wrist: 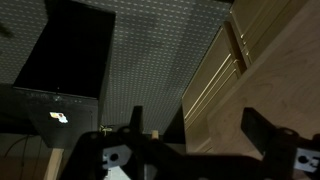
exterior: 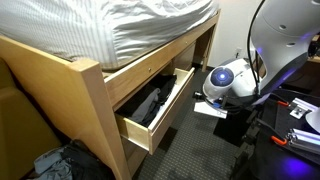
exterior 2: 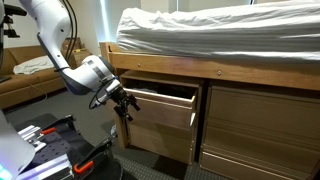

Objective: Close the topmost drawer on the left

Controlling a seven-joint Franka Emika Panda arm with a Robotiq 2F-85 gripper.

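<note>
The topmost drawer [exterior: 168, 112] is standing pulled well out from under the bed, in the left bay of the frame. Its pale front panel is angling toward 5 o'clock, and some dark things [exterior: 150, 104] are lying inside; they look like folded clothes. In an exterior view the same drawer [exterior 2: 162, 110] is jutting out above a shut lower drawer [exterior 2: 160, 143].

The claw [exterior 2: 125, 103] is hanging at the drawer's 9 o'clock, just beside the left end of the front panel. Whether it is touching the wood cannot be told. In the wrist view the claw [wrist: 197, 128] is showing its two dark fingers [wrist: 136, 122] spread wide apart with nothing between them. Light wood is filling the 2 o'clock corner.

The white arm [exterior 2: 48, 38] is reaching in from 10 o'clock. The bed frame [exterior: 95, 110] is carrying striped pale bedding [exterior: 140, 25] that is hanging over its top rail. Grey carpet [exterior: 200, 150] is covering the floor below, and a black box [wrist: 65, 50] is sitting on it at 10 o'clock in the wrist view.
</note>
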